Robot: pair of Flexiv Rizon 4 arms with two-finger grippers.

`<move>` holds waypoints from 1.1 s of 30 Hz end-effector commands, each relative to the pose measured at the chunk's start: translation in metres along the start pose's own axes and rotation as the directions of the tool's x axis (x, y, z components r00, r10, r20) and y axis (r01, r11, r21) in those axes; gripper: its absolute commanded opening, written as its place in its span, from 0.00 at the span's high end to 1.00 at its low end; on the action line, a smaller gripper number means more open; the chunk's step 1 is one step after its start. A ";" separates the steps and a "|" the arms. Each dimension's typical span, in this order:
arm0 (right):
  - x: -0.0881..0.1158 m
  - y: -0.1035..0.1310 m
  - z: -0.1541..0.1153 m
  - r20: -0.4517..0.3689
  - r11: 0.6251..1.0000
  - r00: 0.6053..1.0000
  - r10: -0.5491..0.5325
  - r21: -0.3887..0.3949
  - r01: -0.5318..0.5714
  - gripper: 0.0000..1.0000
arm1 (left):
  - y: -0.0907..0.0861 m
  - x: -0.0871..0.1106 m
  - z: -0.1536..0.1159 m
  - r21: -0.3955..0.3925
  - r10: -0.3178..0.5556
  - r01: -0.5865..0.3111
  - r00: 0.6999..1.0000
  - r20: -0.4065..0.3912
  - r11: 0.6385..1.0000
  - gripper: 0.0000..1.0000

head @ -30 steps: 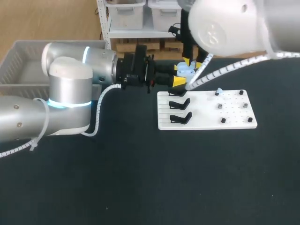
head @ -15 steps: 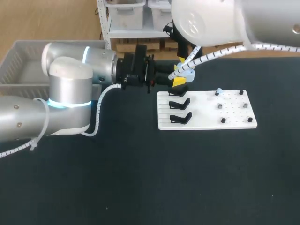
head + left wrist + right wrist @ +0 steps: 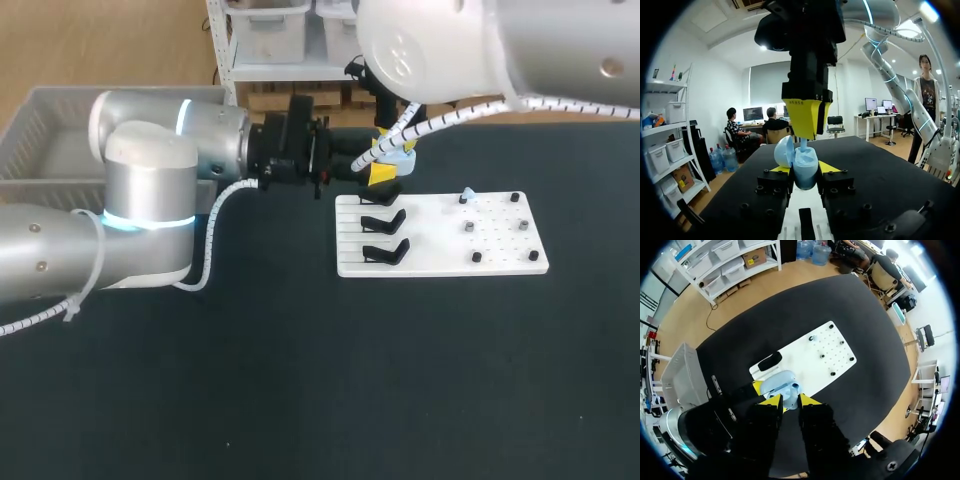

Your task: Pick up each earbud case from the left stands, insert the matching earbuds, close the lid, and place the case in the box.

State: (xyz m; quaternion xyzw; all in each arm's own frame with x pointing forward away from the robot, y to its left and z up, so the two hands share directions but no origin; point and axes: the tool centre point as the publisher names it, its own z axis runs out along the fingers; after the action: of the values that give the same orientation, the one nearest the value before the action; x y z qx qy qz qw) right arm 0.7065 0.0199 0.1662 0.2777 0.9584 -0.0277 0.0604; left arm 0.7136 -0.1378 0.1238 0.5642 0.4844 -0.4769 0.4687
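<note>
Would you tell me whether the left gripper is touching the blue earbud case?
Touching. In the left wrist view, the left gripper pinches the open earbud case between both yellow tips.

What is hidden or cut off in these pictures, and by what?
Head view: the right arm and its cable cover part of the right tool and part of the case.
Head view: the edge cuts off the box.
Left wrist view: the case hides the earbud except its stem.
Right wrist view: the right tool covers the case's inside.

Black table (image 3: 300,380) bearing a white stand board (image 3: 440,242)
</note>
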 end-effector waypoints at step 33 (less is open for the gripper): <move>0.004 -0.018 -0.002 -0.040 0.999 0.999 0.006 -0.050 -0.008 0.14 | -0.001 0.001 0.000 -0.003 0.003 -0.003 1.000 0.003 1.000 1.00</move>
State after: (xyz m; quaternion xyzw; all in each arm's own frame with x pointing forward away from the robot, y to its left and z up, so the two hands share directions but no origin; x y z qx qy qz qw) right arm 0.7064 0.0189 0.1625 0.2826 0.9582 -0.0160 0.0422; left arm 0.7143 -0.1374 0.1238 0.5638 0.4845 -0.4770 0.4689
